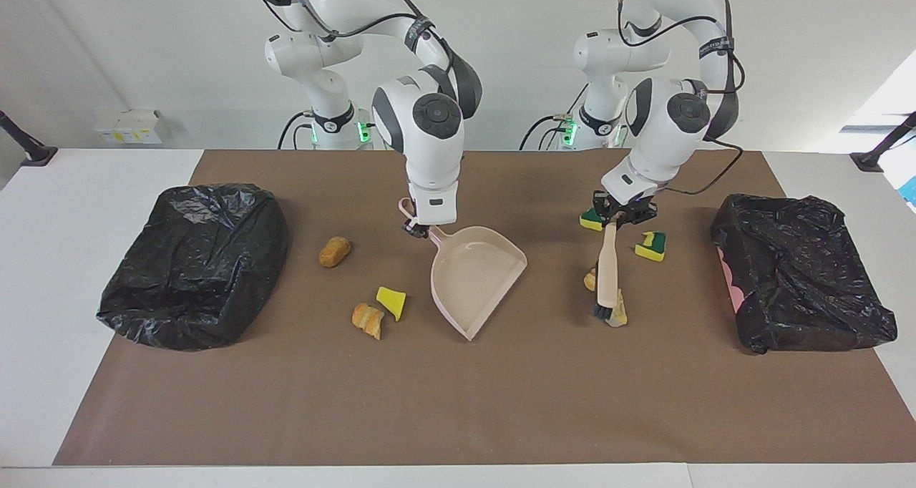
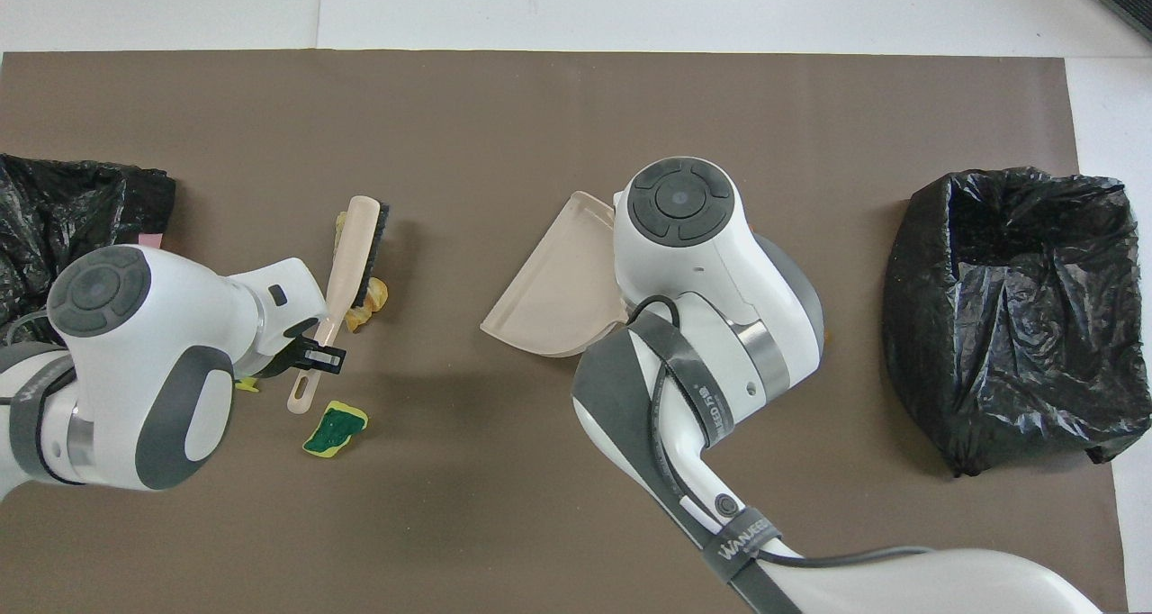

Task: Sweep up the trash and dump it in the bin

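Here the left pincer, right of centre in the facing view, is pinched shut on the handle of a beige brush whose dark bristles hang above the brown mat. Two golden-brown bread scraps lie below the brush, one at the bristle end and one beside the shaft. A green-topped sponge bit lies just beside the pincer, toward the frame's right, and another sits half hidden at the pincer's other side. Farther right, a black bin bag sits by the mat's right edge.

The right pincer, at frame centre, is pinched on the handle of the pink dustpan, whose open mouth points to the lower right, toward the brush; bare mat lies between them. To the dustpan's left lie a yellow sponge wedge, a bread piece touching it, and a beige chunk higher up. A second black bag lies at the left edge. The whole lower band of the mat is open, with white tabletop around it.
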Robot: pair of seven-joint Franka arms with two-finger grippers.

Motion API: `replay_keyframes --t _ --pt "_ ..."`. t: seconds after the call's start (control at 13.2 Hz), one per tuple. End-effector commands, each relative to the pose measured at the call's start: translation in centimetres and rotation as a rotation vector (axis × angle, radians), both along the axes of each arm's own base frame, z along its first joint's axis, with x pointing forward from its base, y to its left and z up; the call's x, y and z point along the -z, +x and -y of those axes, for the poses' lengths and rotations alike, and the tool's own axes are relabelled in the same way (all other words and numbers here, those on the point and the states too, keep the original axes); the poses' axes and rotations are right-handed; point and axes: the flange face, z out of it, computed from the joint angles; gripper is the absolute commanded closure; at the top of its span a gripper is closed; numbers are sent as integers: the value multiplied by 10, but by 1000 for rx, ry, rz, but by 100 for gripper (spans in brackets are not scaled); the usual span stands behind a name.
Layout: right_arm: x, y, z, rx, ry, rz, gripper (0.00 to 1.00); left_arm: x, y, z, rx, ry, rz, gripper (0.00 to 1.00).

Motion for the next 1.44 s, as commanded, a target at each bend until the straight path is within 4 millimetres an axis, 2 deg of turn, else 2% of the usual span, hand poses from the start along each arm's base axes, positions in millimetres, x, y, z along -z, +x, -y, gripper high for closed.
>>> replay_keyframes --t 0.0,0.08,0.23,0.38,0.53,0.6,0.68,0.91,0.98,1.13,1.36 --pt "10 -21 17 -216 33 18 100 -25 31 -10 13 36 -7 100" --pt "17 -27 19 -282 51 41 100 -31 35 -21 7 61 -4 100" --pt "26 -41 24 -364 60 40 100 -28 40 -47 -36 76 4 100" --pt "33 -42 23 -471 72 28 100 -18 45 -70 -47 122 -3 100" --pt "45 -37 20 -474 79 42 100 -4 49 -77 -32 153 3 100" --pt "47 -37 18 -478 82 49 100 10 47 -76 -27 150 0 100" --pt "48 -38 17 -481 80 45 100 20 40 -73 -19 151 -4 100" --pt "46 -44 7 -497 55 52 100 33 14 -61 21 157 -29 100" --pt "46 -43 7 -500 51 54 100 34 7 -41 58 154 -14 100" --pt "50 -45 4 -491 46 55 100 37 -7 -14 91 153 -20 100" --pt "60 -44 3 -497 41 84 100 44 -44 25 194 170 -40 100"
